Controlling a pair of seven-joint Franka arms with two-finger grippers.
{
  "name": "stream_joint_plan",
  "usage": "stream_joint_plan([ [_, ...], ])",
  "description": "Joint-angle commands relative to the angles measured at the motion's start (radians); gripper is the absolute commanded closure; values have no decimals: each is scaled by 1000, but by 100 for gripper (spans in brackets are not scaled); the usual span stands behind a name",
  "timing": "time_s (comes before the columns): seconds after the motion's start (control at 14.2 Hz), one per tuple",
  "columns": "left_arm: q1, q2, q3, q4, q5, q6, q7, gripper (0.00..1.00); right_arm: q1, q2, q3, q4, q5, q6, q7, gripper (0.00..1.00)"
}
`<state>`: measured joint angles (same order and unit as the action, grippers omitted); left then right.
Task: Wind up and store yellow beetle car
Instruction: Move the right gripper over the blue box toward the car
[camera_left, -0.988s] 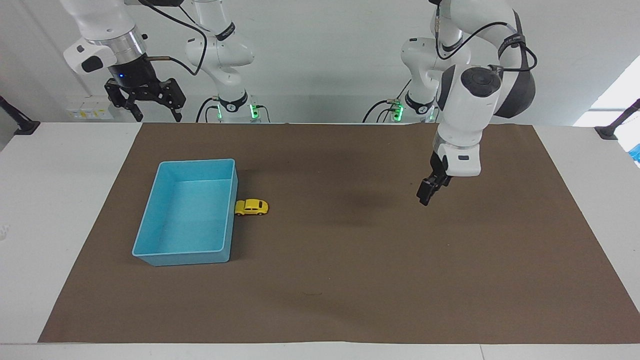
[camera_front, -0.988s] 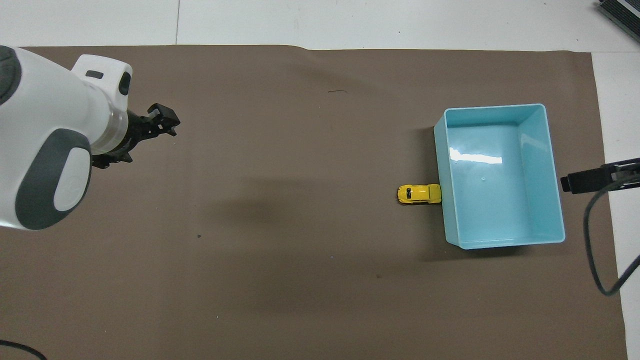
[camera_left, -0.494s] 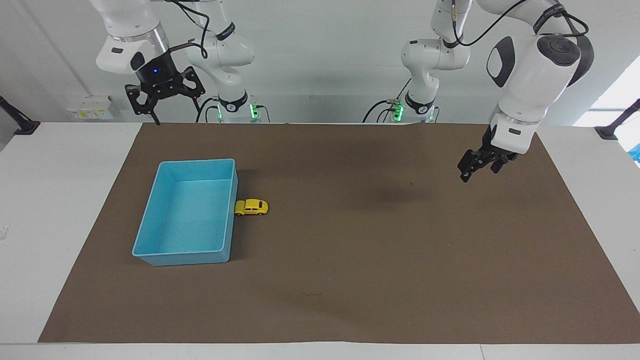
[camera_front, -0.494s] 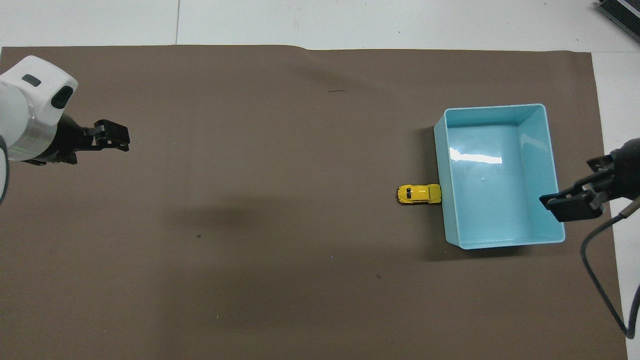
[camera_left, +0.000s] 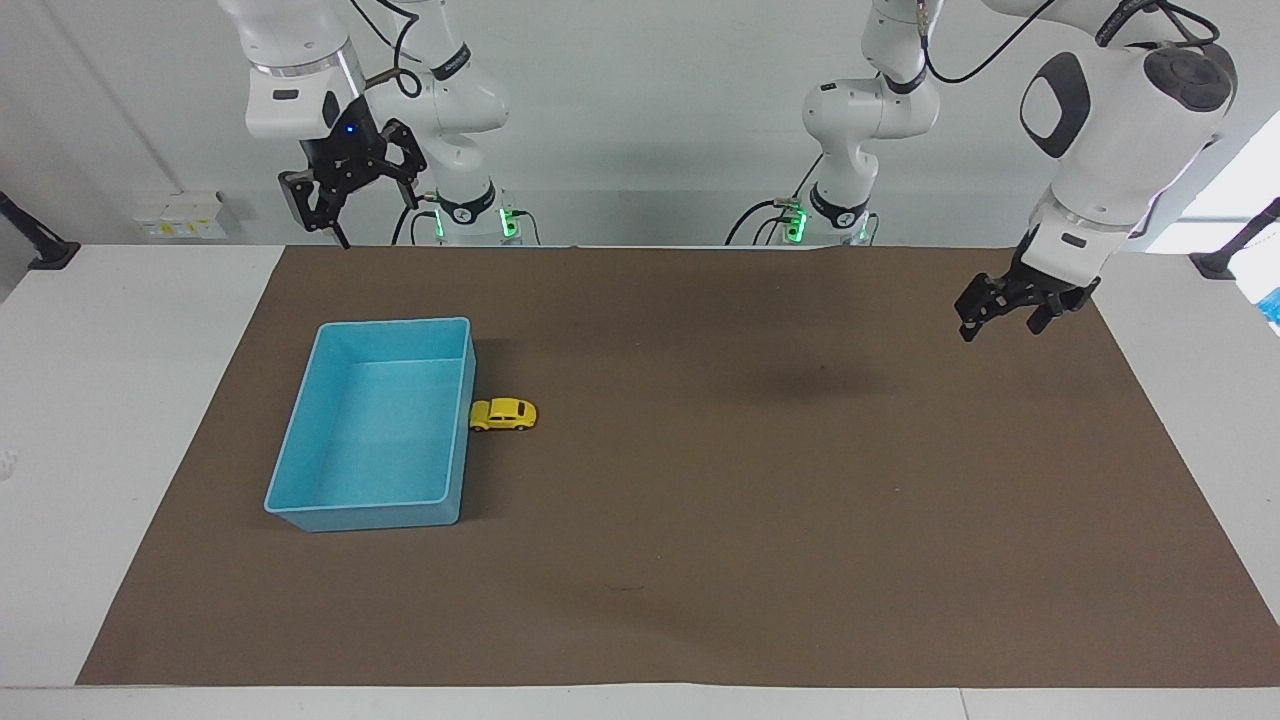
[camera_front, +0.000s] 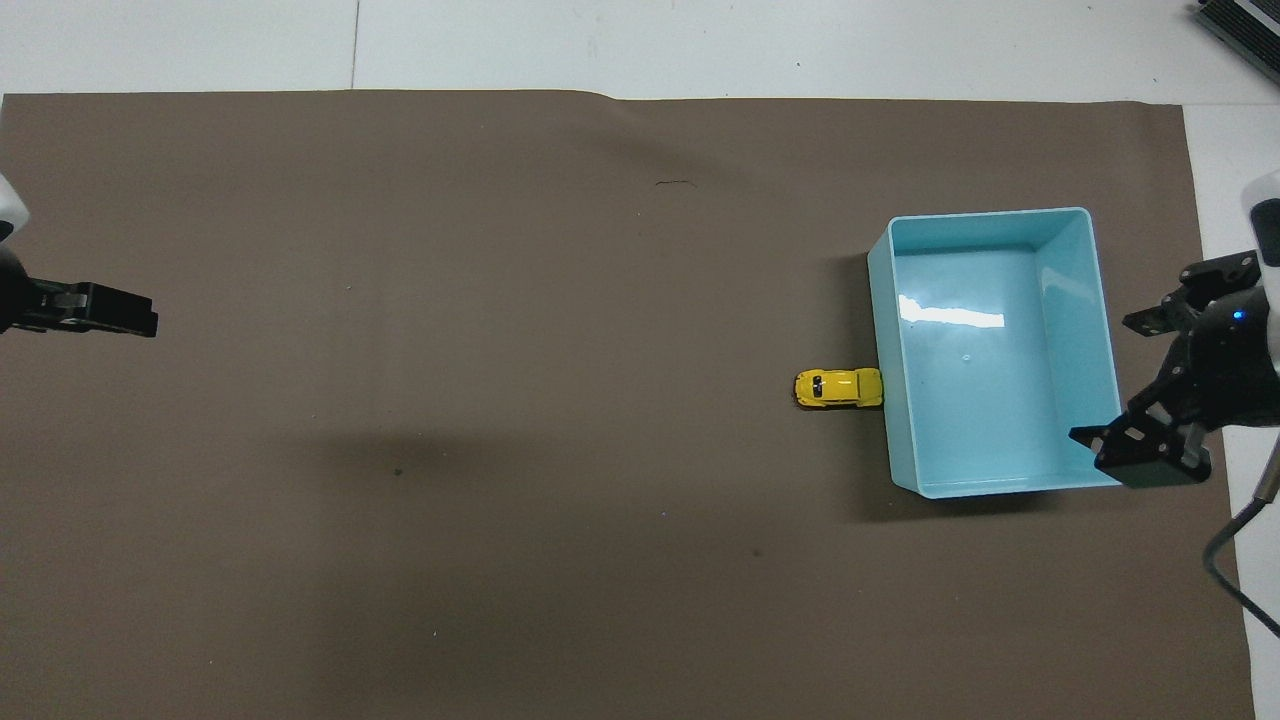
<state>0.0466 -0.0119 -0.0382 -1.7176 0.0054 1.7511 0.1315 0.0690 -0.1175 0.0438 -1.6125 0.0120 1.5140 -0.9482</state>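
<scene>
My right gripper (camera_left: 335, 215) and left gripper (camera_left: 1005, 315) are hanging open and empty above the table, the pick-up not begun, as the yellow beetle car (camera_left: 503, 414) is sitting against the blue bin (camera_left: 300, 470); next comes a careful descent.

Left claw (camera_front: 100, 310) cut by overhead edge; yellow beetle car (camera_left: 503, 414) winder too small.
</scene>
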Motion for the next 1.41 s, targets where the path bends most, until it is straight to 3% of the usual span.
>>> stream_joint_plan([
  [0.0,12,-37,-9,47,-7,-83,50,0,-2,-22,4,-29,-4,11,-142,0],
  [0.42,-5,-60,-23,180,4,-274,47,0,81,19,10,-40,-15,43,-294,0],
  [0.63,-11,-98,-48,168,-5,-288,45,0,84,62,10,-41,-12,75,-372,0],
  [0.85,-25,-135,-57,77,-7,-277,50,0,104,94,10,-58,-9,103,-399,0],
  [1.34,-39,-138,-57,75,-8,-280,37,0,115,90,10,-179,-10,193,-408,0],
])
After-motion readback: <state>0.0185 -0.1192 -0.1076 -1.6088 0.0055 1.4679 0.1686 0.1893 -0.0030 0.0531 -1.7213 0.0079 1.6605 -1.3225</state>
